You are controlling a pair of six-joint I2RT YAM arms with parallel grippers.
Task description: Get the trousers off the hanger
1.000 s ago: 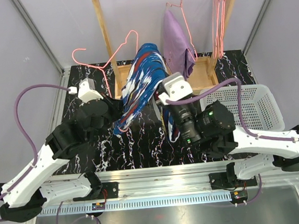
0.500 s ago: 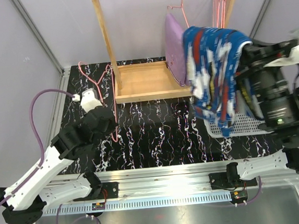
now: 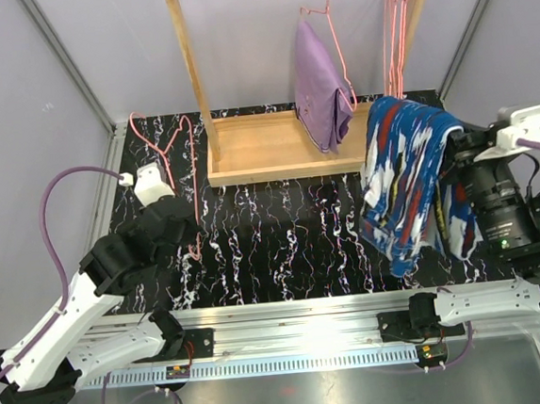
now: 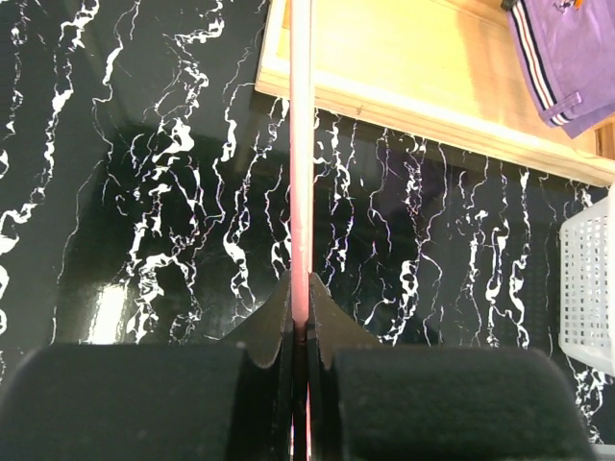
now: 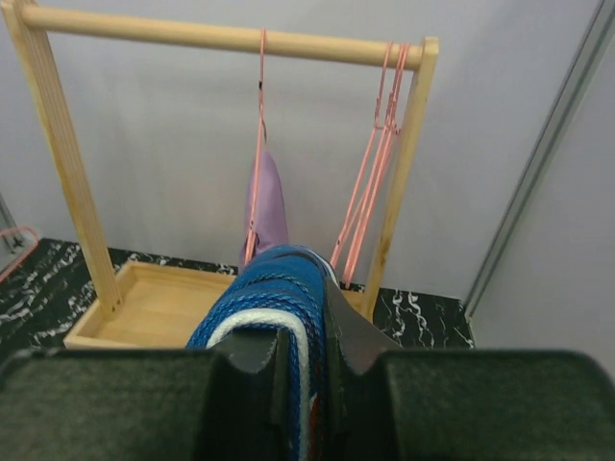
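Near side: the left hand (image 4: 300, 288) is clamped on the wire of a pink hanger (image 4: 301, 144) above the bench (image 4: 144, 192). The right hand (image 5: 303, 331) pinches the blue patterned trousers (image 3: 405, 181), which drape from it at the bench's right end. Beyond, the lilac trousers (image 3: 320, 89) hang on the wooden rack (image 3: 193, 76).

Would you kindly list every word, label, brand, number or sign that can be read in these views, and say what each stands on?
None can be read.
Lilac trousers: a small dark mark at the picture's top edge, cut off and blurred.
Small board on the front rail: too small to read.
Patterned trousers: streaks only, no letters.
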